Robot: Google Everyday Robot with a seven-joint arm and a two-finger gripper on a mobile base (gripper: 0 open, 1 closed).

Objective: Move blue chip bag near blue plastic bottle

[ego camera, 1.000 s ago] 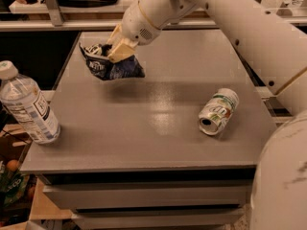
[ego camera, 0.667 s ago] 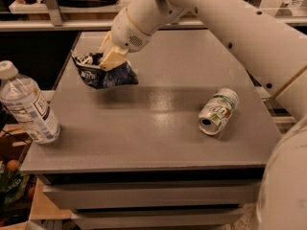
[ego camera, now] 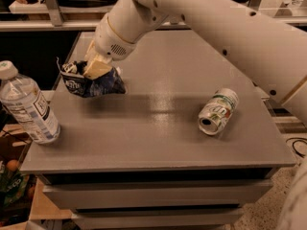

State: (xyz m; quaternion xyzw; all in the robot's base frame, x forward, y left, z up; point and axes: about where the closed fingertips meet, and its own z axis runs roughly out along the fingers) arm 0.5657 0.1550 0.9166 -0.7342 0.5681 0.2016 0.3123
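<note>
The blue chip bag (ego camera: 91, 83) is crumpled dark navy foil with white lettering, held above the grey table's left part. My gripper (ego camera: 96, 68) is shut on the bag's top edge, reaching in from the upper right on a long white arm. The blue plastic bottle (ego camera: 28, 105) stands upright at the table's front left corner, clear with a white cap and white label. The bag hangs to the right of the bottle and a little farther back, with a gap between them.
A green-and-white soda can (ego camera: 218, 111) lies on its side at the table's right. The grey table (ego camera: 158, 138) has drawer fronts below its front edge. A shelf rail (ego camera: 43, 25) runs behind the table. Clutter sits on the floor at lower left.
My gripper has carried the chip bag to the left and toward the front, closer to the bottle. The bottle and can have not moved.
</note>
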